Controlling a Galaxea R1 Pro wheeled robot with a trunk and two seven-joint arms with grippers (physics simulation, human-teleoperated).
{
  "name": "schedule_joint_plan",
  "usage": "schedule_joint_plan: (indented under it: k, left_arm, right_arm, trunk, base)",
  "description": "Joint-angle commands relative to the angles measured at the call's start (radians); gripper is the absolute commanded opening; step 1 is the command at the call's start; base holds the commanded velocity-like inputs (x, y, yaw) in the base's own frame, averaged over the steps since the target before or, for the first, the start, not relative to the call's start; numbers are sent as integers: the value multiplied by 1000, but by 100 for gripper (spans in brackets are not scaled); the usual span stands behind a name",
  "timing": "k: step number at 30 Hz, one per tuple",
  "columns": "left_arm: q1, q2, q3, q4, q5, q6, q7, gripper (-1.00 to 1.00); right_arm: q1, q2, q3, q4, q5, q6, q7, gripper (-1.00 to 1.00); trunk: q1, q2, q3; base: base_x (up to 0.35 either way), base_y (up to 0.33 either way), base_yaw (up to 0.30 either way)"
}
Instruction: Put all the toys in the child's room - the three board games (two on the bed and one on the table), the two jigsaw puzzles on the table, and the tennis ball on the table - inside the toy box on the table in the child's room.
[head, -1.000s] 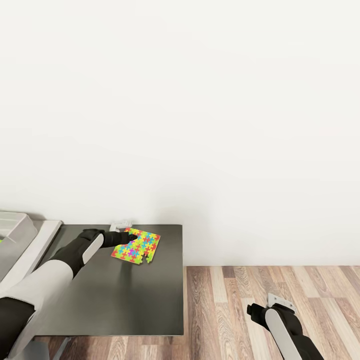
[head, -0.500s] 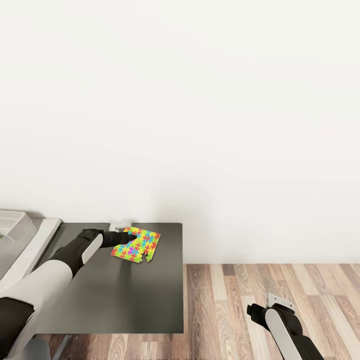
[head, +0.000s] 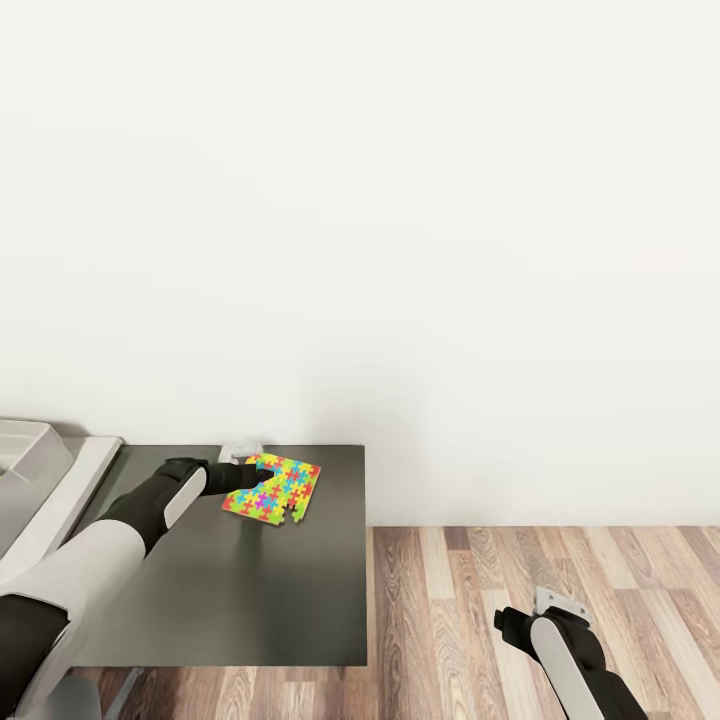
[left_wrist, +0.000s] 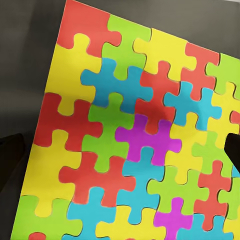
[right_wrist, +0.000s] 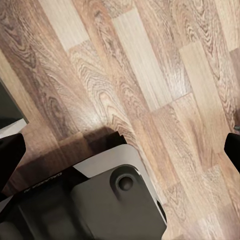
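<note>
One jigsaw puzzle (head: 272, 490) lies on my dark grey unit (head: 250, 590) by the white wall (head: 400, 250), wood floor (head: 560, 570) alongside, left gripper (head: 258, 478) at its edge, grip I cannot tell, right gripper (right_wrist: 120, 150) spread wide over floor, holding nothing.

Dark surface (head: 250, 600) mostly bare in front of and right of jigsaw puzzle (head: 275, 490). Wall (head: 400, 250) close behind puzzle, w/ a small pale part of my left gripper beside the puzzle. Left arm (head: 120, 530) crosses the surface's left part. Wood floor (head: 560, 570) open to the right.
</note>
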Motion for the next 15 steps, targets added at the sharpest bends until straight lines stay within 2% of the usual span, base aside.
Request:
schedule_joint_plan:
  k: [1, 5, 10, 15]
  left_arm:
    - [-1, 1, -4, -1, 3, 3, -1, 100]
    - [-1, 1, -5, -1, 2, 3, -1, 100]
    - [-1, 1, -6, -1, 2, 3, -2, 100]
    - [-1, 1, -6, -1, 2, 3, -2, 100]
  right_arm:
    - [-1, -1, 2, -1, -9, 2, -10, 100]
    - [-1, -1, 2, -1, -10, 2, -10, 100]
    - [-1, -2, 2, -1, -11, 2, -10, 100]
    - [-1, -2, 2, -1, -11, 2, -10, 100]
  trunk:
    - [1, -2, -2]
    - [1, -2, -2]
    - [1, -2, -2]
    - [1, -2, -2]
  base:
    - [0, 0, 0]
    - [0, -32, 0]
    - [0, -179, 0]
    - [0, -72, 0]
